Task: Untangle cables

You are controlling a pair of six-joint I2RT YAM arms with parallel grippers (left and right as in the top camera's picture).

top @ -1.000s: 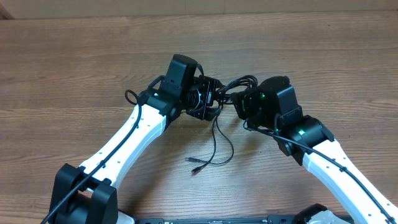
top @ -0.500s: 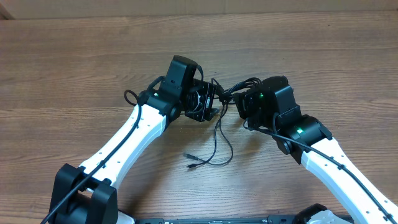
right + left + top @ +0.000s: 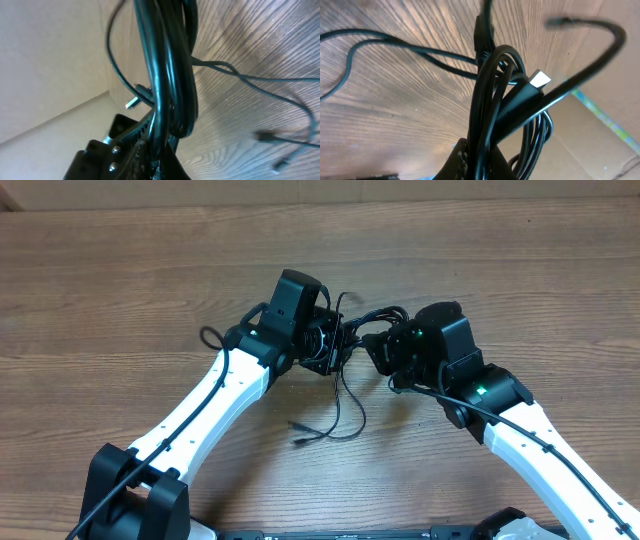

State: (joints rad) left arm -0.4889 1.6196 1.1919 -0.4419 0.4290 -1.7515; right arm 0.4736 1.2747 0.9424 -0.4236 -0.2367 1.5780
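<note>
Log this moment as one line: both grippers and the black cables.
left gripper: shut on thin black cables | right gripper: shut on same bundle | cables: bunched between grippers, loose strands hanging above brown wooden table | untangling: unfinished

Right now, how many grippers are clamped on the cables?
2. The left gripper holds the left side of the cables, the right gripper the right side.
</note>
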